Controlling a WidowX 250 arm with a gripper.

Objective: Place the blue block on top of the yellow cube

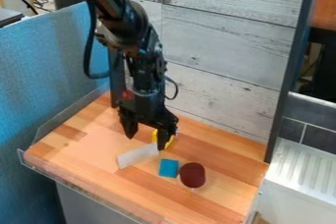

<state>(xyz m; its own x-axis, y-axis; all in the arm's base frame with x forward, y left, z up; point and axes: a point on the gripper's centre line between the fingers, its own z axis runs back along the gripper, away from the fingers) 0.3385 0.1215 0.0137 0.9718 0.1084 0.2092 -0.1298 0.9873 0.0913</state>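
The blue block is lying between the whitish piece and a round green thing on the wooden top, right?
Not quite: the round thing is dark red, not green, as the camera view shows. The blue block does lie between it and the whitish piece on the wooden top.

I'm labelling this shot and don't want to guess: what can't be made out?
All in the camera view:
- Full shape of the yellow thing: partly behind a finger of the gripper.
- Whether that finger touches the white piece: too small.
- Base of the arm: cut off by the top edge.
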